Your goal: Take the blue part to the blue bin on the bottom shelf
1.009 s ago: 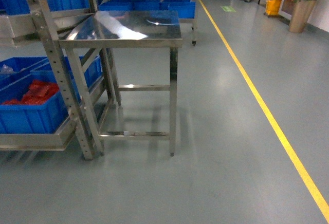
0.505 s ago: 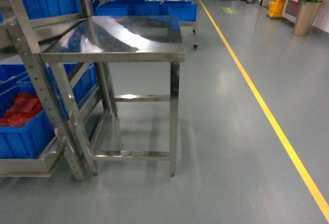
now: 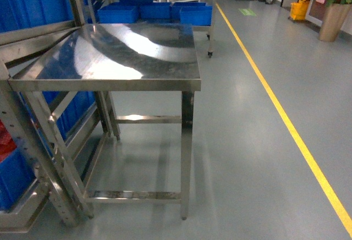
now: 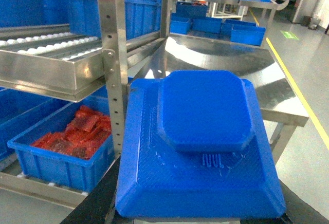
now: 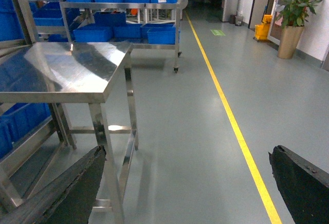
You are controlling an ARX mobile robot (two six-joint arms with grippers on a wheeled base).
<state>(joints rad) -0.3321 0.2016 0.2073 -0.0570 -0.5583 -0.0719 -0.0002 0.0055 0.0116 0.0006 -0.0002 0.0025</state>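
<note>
Left gripper clamps blue part; rack's lower blue bin lies down-left. Right gripper gapes wide, empty.

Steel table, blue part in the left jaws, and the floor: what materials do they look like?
Steel table: looks like stainless steel, brushed but glossy; it mirrors lights and blue crates. Blue part: probably moulded plastic, matte with fine surface texture and small raised ribs. Floor: smooth grey coating, possibly epoxy or paint, semi-gloss with soft reflections; yellow line looks painted or taped.
</note>
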